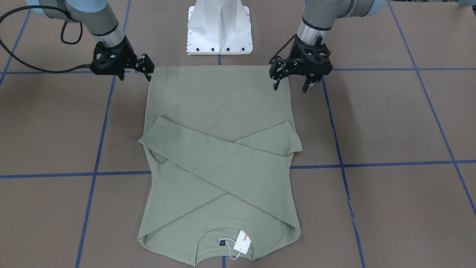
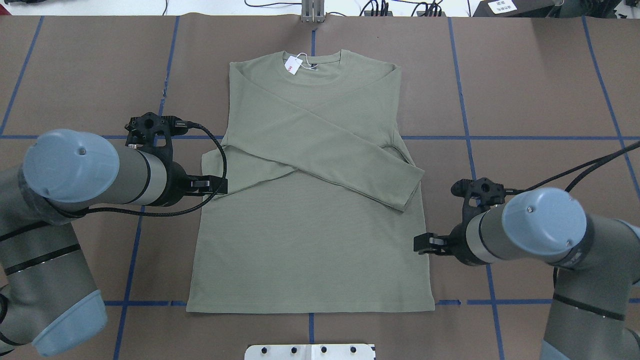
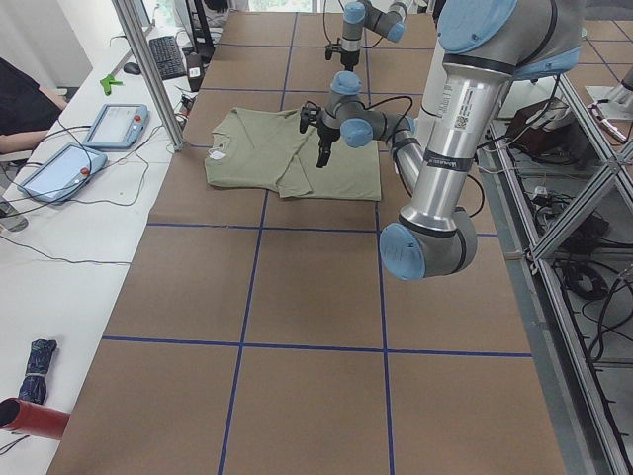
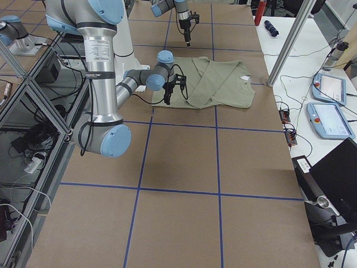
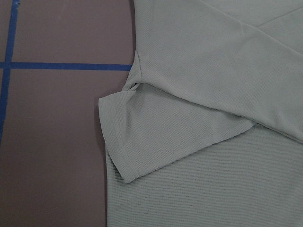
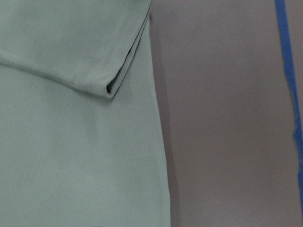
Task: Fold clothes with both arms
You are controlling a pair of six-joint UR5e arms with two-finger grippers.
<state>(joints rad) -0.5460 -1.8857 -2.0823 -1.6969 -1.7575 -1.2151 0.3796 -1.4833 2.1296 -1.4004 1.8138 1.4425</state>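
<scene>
The sage-green long-sleeved shirt [image 1: 219, 111] lies flat on the brown table, collar away from the robot, with both sleeves folded crosswise over the chest [image 2: 320, 150]. Its white hang tag [image 1: 242, 242] and dark neck label [image 1: 222, 242] lie at the collar. My left gripper [image 1: 290, 85] hovers open and empty by the shirt's side edge, near one sleeve cuff [image 5: 120, 156]; it also shows in the overhead view [image 2: 215, 186]. My right gripper [image 1: 135, 76] hovers open and empty at the opposite side edge [image 2: 422, 243], near the other cuff [image 6: 109, 87].
The white base pedestal [image 1: 219, 26] stands just behind the shirt's hem. Blue tape lines [image 1: 372, 163] grid the brown table. A side desk with tablets [image 3: 114, 124] and a metal post [image 3: 148, 69] stand beyond the collar end.
</scene>
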